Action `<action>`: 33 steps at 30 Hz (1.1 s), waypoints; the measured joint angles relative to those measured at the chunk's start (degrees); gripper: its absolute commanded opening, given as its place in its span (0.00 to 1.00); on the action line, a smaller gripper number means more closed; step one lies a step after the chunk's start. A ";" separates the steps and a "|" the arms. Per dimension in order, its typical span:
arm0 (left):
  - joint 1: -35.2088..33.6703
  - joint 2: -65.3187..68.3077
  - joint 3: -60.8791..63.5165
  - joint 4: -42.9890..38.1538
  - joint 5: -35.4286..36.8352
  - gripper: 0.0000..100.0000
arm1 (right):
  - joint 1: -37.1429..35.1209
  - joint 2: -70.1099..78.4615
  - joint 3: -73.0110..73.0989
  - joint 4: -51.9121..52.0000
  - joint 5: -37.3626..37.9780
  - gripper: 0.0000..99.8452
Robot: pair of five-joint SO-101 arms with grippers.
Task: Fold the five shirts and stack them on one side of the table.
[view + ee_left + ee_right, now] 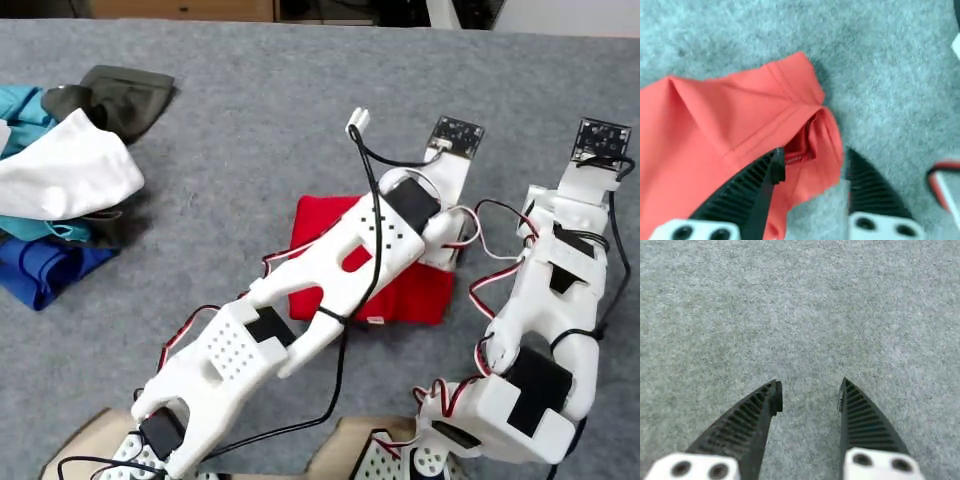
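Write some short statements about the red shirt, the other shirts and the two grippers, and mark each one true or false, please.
1. The left gripper is open over a corner of the red shirt. True.
2. The right gripper is shut on a shirt. False: it is open above the grey table.
3. The white shirt lies on top of the pile. True.
4. The red shirt lies on the pile. False: it lies apart from the pile, flat on the table under the left arm.
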 measured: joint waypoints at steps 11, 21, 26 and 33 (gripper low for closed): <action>-13.89 -0.09 -16.70 13.01 0.18 0.02 | 0.00 0.00 0.00 0.00 0.00 0.19; -34.90 -4.92 -2.37 13.54 -2.02 0.02 | -0.88 0.00 -0.88 3.78 2.11 0.01; -36.48 -20.75 17.93 13.45 -6.95 0.02 | -6.77 -1.49 -4.31 15.21 8.35 0.00; -45.01 -44.04 53.54 -2.99 -13.01 0.02 | -17.67 -12.92 -9.58 41.05 17.85 0.00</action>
